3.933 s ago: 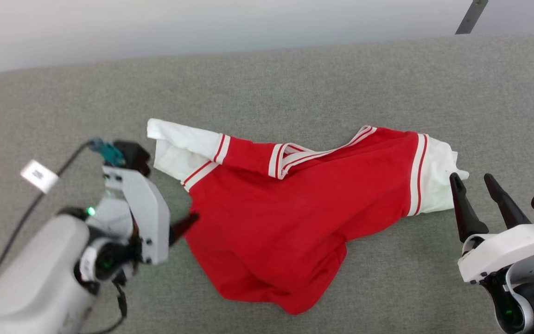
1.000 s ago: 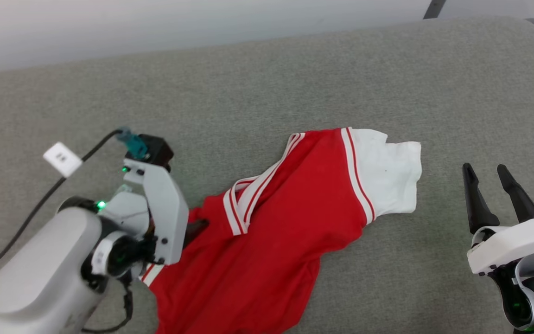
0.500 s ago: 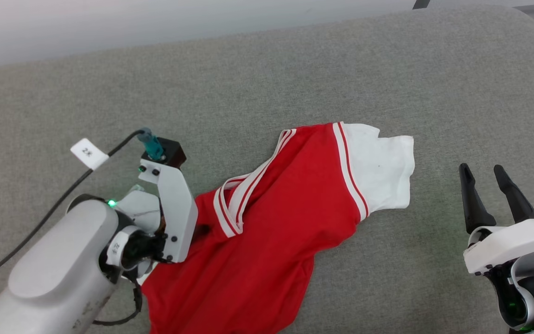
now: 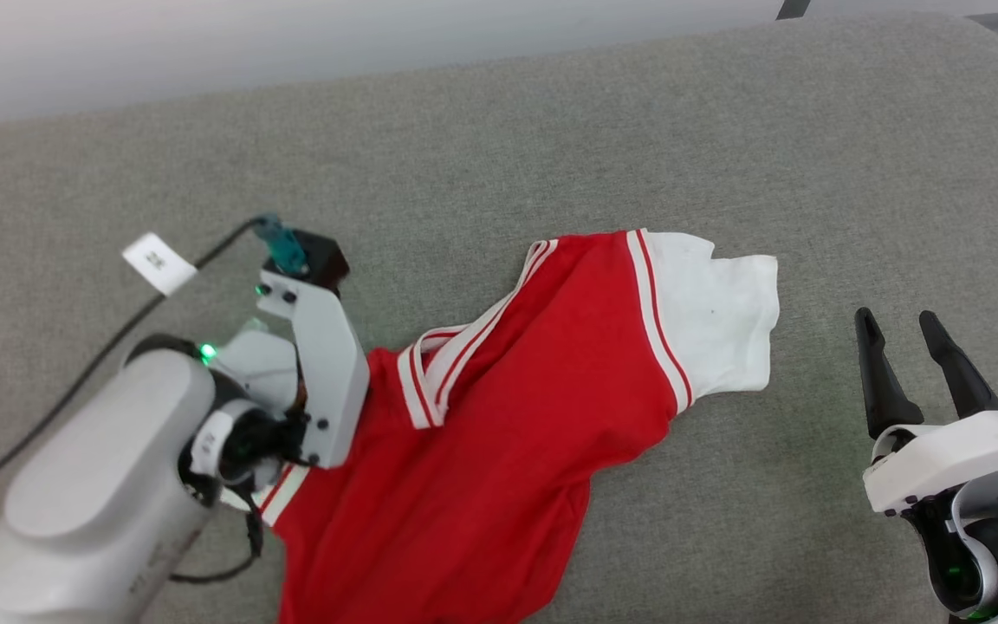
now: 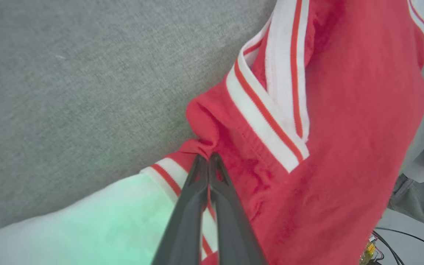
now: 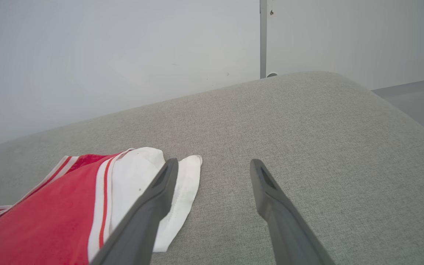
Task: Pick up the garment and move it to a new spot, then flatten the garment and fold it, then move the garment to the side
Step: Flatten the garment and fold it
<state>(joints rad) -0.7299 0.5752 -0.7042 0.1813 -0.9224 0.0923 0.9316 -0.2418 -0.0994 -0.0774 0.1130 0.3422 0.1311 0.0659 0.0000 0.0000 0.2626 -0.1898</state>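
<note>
- Head view: the garment point(image 4: 499, 451) lies rumpled on the grey cushion point(image 4: 551, 156), running from the centre down to the lower left and off the bottom edge. The side facing up is plain red.
- One of its two white sleeves point(image 4: 716, 321) points right, and the striped collar point(image 4: 430, 381) sits just beside the left wrist.
- Against half a second ago, the left forearm point(image 4: 92, 503) and wrist have shifted slightly left. A striped cuff now shows under the wrist, while the right-hand sleeve has barely moved.
- Against the oldest frame, the garment has been dragged from a broad spread at the centre toward the lower left.
- The right gripper point(image 4: 895, 318) is at the lower right as before, fingers spread and holding nothing, apart from the sleeve.
- Writing: the white tag point(image 4: 158, 262) on the cable point(image 4: 118, 321) carries small dark marks, too blurred to read.
- Left wrist view: the left gripper point(image 5: 208, 160) has its fingers pressed together, pinching a fold of red cloth at the shoulder seam next to the sleeve's striped trim. The white sleeve below is washed in green light.
- Right wrist view: the spread fingers point over the cushion toward a pale wall point(image 6: 105, 55) with a thin metal strip point(image 6: 263, 36). The left finger overlaps the sleeve edge, and I cannot tell whether they touch.
</note>
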